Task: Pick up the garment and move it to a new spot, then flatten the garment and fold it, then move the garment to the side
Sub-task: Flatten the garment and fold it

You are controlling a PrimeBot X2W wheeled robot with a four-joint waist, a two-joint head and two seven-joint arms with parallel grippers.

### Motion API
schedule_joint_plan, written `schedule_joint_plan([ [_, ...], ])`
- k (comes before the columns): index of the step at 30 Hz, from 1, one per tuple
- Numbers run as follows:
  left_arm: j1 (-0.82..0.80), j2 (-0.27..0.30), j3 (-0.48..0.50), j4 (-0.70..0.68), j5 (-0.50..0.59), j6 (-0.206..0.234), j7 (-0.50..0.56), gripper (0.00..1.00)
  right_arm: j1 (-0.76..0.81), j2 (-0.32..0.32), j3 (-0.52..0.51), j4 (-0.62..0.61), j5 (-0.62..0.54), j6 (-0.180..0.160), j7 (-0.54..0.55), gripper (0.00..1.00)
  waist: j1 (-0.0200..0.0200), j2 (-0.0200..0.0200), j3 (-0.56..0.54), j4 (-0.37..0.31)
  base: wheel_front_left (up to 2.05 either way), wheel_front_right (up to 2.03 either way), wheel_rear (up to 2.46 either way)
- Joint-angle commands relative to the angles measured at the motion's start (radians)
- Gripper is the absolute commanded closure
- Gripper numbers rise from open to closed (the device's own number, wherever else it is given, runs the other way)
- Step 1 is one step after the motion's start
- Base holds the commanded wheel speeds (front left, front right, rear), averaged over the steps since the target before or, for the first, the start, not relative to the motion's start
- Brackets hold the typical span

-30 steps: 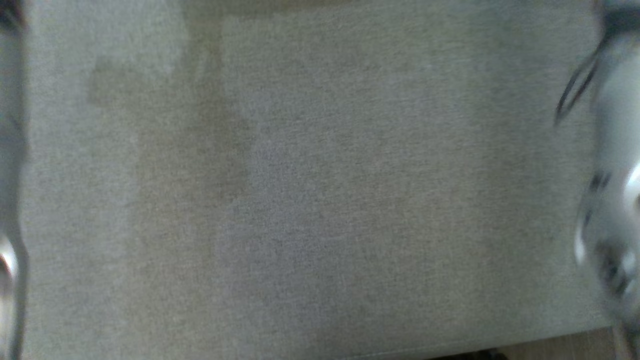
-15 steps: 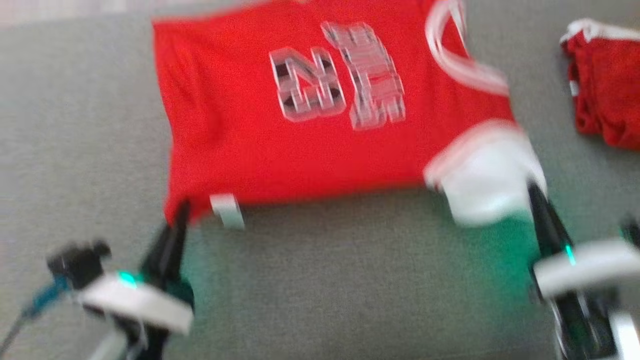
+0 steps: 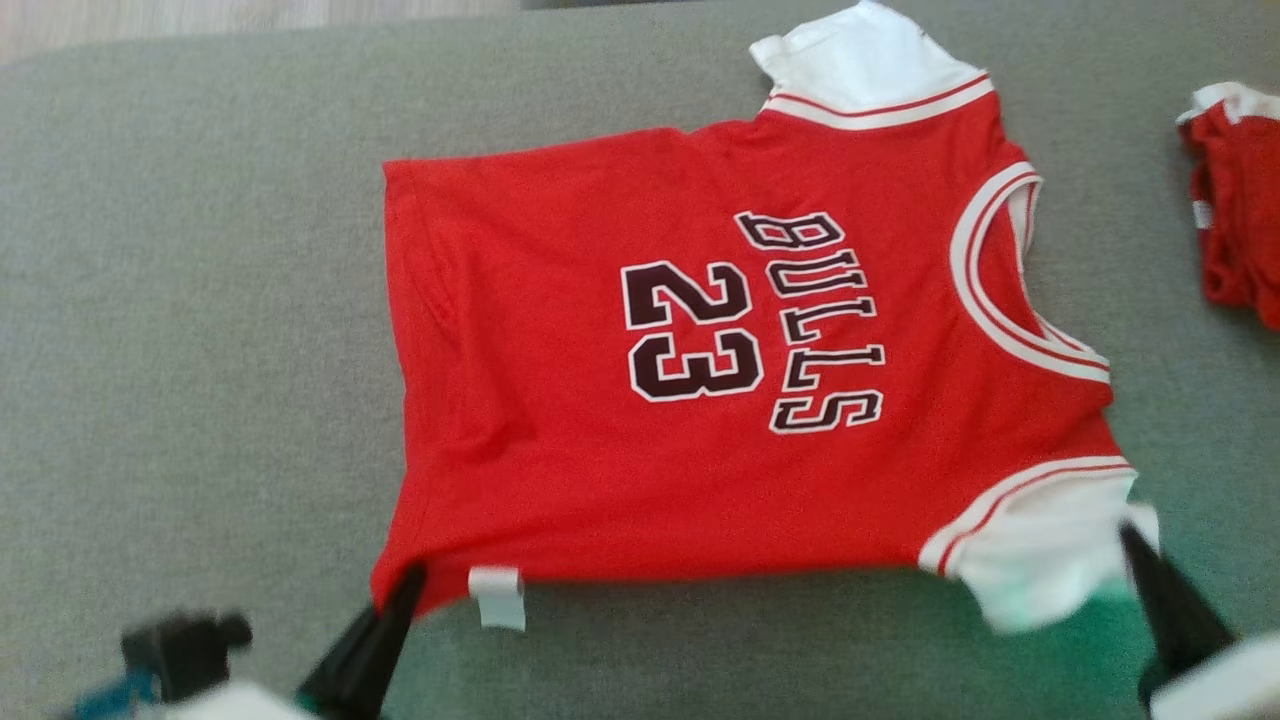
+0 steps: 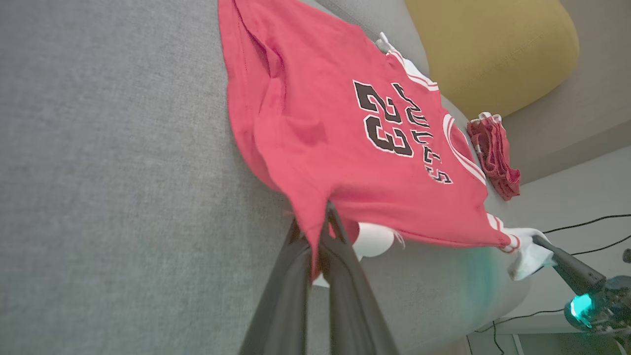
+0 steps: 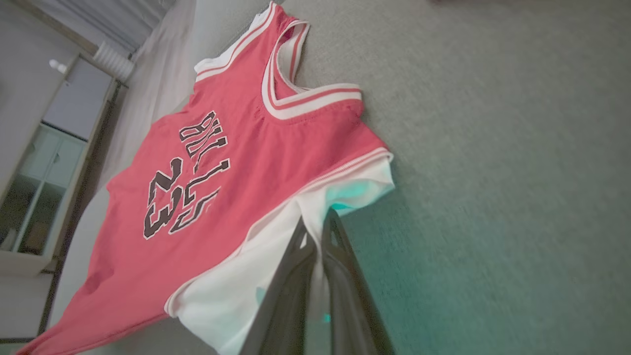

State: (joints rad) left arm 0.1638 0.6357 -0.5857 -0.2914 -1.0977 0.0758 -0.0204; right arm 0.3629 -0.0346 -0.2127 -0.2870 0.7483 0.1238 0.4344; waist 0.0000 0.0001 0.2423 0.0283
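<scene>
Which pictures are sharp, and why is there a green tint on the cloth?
Head view: the jersey lettering is sharp, the bottom corners are blurred, a green cast lies on the sofa beside the right gripper. Left wrist view: sharp; a lit green lamp on the right gripper, the likely source. Right wrist view: softer, green on the white sleeve.
</scene>
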Motion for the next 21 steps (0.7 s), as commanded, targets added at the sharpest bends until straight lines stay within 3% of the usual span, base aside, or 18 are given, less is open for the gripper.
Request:
schedule_joint_plan([
  [1, -0.08, 0.033, 0.043, -0.037, -0.025, 0.0, 0.031, 1.0, -0.092, -0.016, -0.001, -0.036, -0.043, 0.007, 0.041, 1.0, 0.0, -0.0001, 0.015, 0.006, 0.0, 0.0, 0.0],
  [9, -0.323, 0.019, 0.086, 0.005, -0.176, 0.018, 0.242, 1.0, -0.444, -0.016, -0.017, 0.002, -0.234, 0.007, 0.328, 1.0, 0.0, -0.0001, 0.063, 0.03, 0.0, 0.0, 0.0],
  [14, -0.449, 0.003, 0.089, 0.095, -0.205, 0.051, 0.326, 1.0, -0.582, -0.016, -0.007, 0.043, -0.325, 0.007, 0.419, 1.0, 0.0, -0.0001, 0.086, 0.048, 0.0, 0.0, 0.0],
  [15, -0.47, -0.002, 0.082, 0.118, -0.201, 0.054, 0.339, 0.95, -0.601, -0.016, 0.001, 0.049, -0.341, 0.007, 0.424, 0.96, 0.0, -0.0001, 0.089, 0.05, 0.0, 0.0, 0.0],
  [16, -0.489, -0.008, 0.076, 0.139, -0.198, 0.058, 0.349, 0.73, -0.614, -0.016, 0.008, 0.055, -0.358, 0.007, 0.423, 0.33, 0.0, -0.0001, 0.091, 0.053, 0.0, 0.0, 0.0],
  [17, -0.506, -0.014, 0.07, 0.158, -0.192, 0.058, 0.354, 0.21, -0.623, -0.016, 0.01, 0.063, -0.372, 0.007, 0.421, 0.0, 0.0, -0.0001, 0.094, 0.054, 0.0, 0.0, 0.0],
  [18, -0.521, -0.018, 0.065, 0.174, -0.185, 0.057, 0.357, 0.0, -0.63, -0.016, 0.012, 0.069, -0.384, 0.007, 0.416, 0.0, 0.0, -0.0001, 0.096, 0.054, 0.0, 0.0, 0.0],
  [21, -0.539, -0.026, 0.071, 0.2, -0.176, 0.054, 0.345, 0.0, -0.628, -0.016, 0.029, 0.069, -0.397, 0.007, 0.393, 0.0, 0.0, -0.0001, 0.098, 0.047, 0.0, 0.0, 0.0],
])
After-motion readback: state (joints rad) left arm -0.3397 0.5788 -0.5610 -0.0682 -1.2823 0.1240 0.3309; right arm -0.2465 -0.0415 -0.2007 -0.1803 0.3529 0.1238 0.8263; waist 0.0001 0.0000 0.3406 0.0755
